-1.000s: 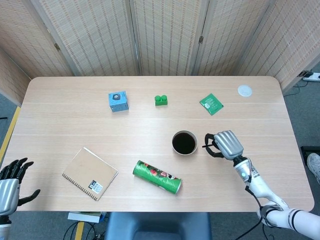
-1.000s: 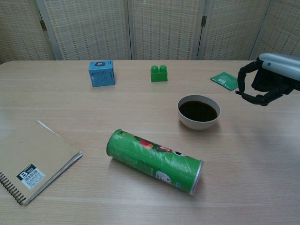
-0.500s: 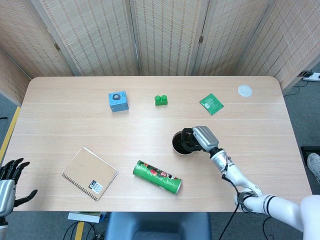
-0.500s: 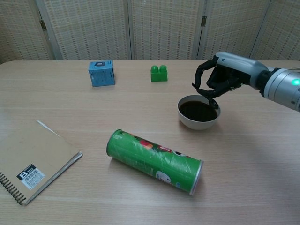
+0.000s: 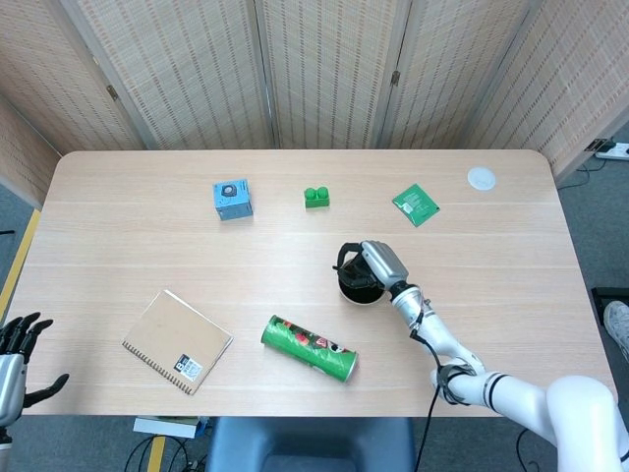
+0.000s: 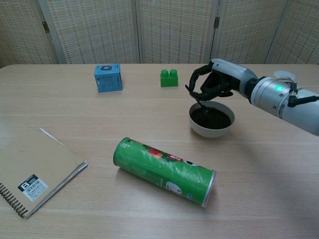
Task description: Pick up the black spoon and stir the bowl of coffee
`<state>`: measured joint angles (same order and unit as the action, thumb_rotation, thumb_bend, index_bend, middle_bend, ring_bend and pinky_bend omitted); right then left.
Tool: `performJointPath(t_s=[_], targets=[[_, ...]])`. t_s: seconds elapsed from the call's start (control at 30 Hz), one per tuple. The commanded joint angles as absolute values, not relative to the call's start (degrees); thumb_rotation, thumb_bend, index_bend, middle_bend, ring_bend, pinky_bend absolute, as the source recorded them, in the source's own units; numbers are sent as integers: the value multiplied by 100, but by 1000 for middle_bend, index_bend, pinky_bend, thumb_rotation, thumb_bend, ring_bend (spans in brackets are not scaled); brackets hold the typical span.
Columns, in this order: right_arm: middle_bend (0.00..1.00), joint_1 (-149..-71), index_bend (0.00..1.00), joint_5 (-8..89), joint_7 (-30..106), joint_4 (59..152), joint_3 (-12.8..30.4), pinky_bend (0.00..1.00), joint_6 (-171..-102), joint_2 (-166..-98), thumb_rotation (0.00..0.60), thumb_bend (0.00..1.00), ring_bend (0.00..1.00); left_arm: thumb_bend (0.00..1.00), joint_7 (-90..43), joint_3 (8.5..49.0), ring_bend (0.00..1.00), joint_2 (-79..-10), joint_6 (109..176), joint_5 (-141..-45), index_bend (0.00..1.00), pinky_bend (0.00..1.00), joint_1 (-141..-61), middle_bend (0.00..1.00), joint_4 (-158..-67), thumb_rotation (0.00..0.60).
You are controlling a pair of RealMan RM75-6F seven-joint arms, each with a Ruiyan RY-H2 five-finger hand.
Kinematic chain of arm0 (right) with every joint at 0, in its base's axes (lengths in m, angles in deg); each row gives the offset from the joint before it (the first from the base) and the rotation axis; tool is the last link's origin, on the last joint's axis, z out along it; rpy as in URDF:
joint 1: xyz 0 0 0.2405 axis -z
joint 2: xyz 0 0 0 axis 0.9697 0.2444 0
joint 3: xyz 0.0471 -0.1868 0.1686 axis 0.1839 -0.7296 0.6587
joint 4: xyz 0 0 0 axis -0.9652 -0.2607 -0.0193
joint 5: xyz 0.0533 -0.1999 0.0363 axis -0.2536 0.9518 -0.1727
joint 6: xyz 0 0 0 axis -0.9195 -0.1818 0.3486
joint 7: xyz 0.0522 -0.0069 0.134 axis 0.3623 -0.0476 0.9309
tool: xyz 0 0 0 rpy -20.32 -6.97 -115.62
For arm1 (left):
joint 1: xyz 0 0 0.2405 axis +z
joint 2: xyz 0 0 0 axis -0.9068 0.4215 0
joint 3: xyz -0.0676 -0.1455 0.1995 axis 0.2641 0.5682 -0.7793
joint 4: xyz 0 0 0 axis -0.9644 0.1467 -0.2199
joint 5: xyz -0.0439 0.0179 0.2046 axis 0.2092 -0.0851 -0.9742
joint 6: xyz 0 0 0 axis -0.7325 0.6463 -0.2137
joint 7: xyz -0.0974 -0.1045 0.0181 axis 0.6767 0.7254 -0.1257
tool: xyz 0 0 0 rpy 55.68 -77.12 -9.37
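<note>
Black fingers curl downward from the right hand [image 6: 212, 84], which hangs over the bowl of coffee [image 6: 211, 119]; between their tips is pinched the black spoon [image 6: 201, 106], a thin dark stem that slants down into the dark liquid near the bowl's 11 o'clock rim. The remaining fingers are bent in loosely rather than spread. In the chest view the hand sits at about 12 o'clock from the bowl, with the spoon's lower end lost against the coffee — its bowl end cannot be made out.

In the head view the right hand [image 5: 371, 265] covers much of the bowl of coffee [image 5: 356, 289] from above, so only the lower rim and a sliver of liquid show, and the spoon is hidden beneath the hand. That view alone shows the left hand [image 5: 18, 346] at the frame's lower left corner, over the table's front left corner, fingers apart and holding nothing. It also shows a white disc [image 5: 481, 178] toward the table's 2 o'clock corner.

Around the bowl on the wooden table [image 6: 279, 169]: a green can [image 6: 165, 171] lying on its side at 7 o'clock, a green block [image 6: 169, 78] at 11 o'clock, a green packet [image 5: 416, 204] at 1 o'clock, a blue cube [image 6: 107, 77] farther toward 10 o'clock, and a brown notebook [image 6: 31, 169] at 8 o'clock — all well apart from it.
</note>
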<state>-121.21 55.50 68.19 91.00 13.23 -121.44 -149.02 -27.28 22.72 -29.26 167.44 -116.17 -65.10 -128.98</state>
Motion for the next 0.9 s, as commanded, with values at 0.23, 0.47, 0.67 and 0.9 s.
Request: performJointPath(t_s=[0.23, 0.47, 0.67, 0.9], targets=[[994, -12241, 732, 5608, 7395, 8604, 1324, 1000, -12193, -15348, 600, 490, 1000, 195, -2718, 2269, 123, -2921, 16751, -11574, 221, 177, -6474, 154, -12883, 600], [995, -12135, 736, 5716, 7658, 8587, 1186, 1000, -12308, -15356, 600, 500, 1000, 195, -2712, 2257, 123, -2951, 16713, -11570, 221, 177, -6476, 154, -12856, 600], [995, -12003, 740, 5830, 7675, 8652, 996, 1000, -12386, -15254, 600, 510, 1000, 195, -2700, 2260, 123, -2969, 16727, -11592, 221, 177, -6476, 154, -12842, 600], [995, -11895, 748, 5890, 7587, 8630, 906, 1000, -12490, -15062, 600, 517, 1000, 195, -2704, 2248, 123, -2991, 16715, -11604, 221, 177, -6474, 154, -12834, 600]])
